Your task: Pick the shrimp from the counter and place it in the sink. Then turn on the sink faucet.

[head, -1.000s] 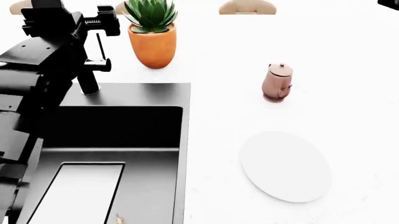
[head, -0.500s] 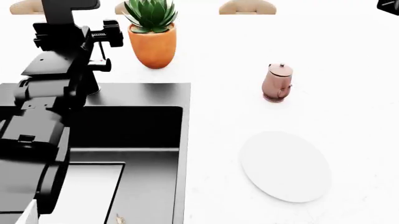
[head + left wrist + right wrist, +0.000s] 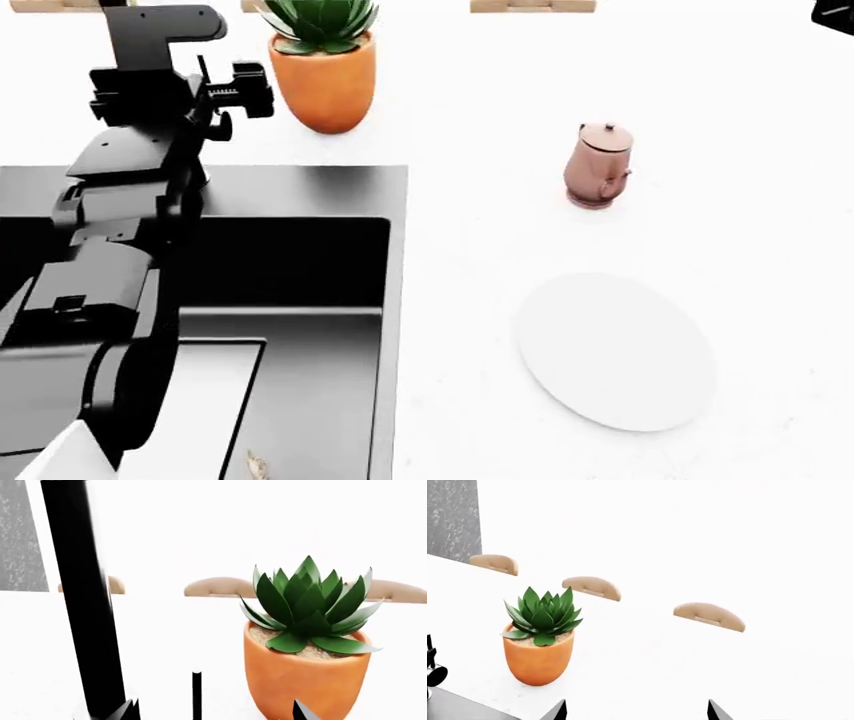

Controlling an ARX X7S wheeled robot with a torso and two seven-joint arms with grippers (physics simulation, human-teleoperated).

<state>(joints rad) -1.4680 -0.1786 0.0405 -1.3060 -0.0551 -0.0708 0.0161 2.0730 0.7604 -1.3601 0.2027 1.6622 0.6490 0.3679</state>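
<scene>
Left gripper (image 3: 220, 95), upper left, sits right at the faucet (image 3: 83, 605), jaws apart, nothing held. Lever just beside it. Shrimp (image 3: 256, 465) lies in the sink (image 3: 320, 200).

The left arm (image 3: 100, 290) reaches forward along the left side of the head view, its black segments stacked one behind another from the near left corner toward the far edge of the desk. Its wrist is raised and the left hand (image 3: 220, 95) sits at the far end, level and pointing ahead. In the left wrist view two dark fingertips (image 3: 127, 711) show well apart, so the hand stands open with nothing between them. The right hand (image 3: 635, 711) shows only two fingertips, likewise spread and empty.
</scene>
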